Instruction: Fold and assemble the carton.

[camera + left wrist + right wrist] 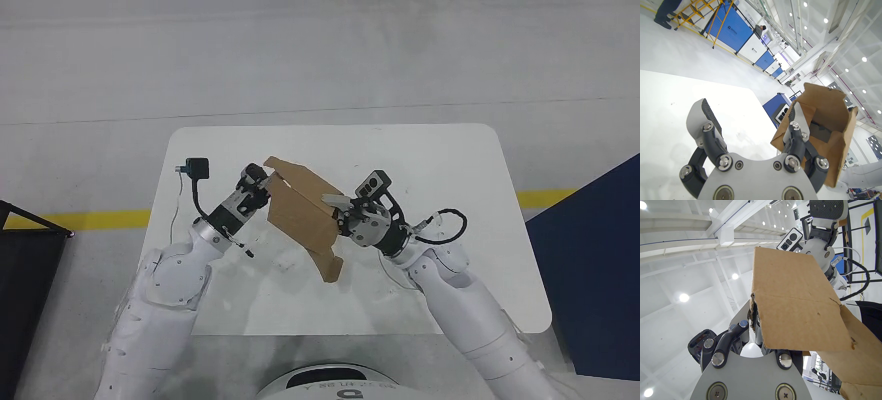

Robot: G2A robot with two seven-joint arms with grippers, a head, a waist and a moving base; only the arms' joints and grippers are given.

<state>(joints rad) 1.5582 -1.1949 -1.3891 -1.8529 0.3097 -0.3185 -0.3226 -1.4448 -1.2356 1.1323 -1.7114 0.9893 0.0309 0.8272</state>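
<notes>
Your left gripper (262, 186) sits toward the left of the white surface (450, 170) and is released. Its two fingers (705, 111) are spread wide; one stands free above the surface and the other lies against the cardboard. Next to the right you have one carton (300, 212), brown and only partly folded. It is near the middle of the surface, between the two grippers, with several flaps standing out at angles. In the left wrist view it forms an open pocket with a loose flap beside the finger. Whether its lower corner touches the surface, you cannot tell. Furthest right, your right gripper (340, 210) is clenched on the carton. In the right wrist view it pinches a ragged edge of one flat panel, and a crease runs across that panel.
</notes>
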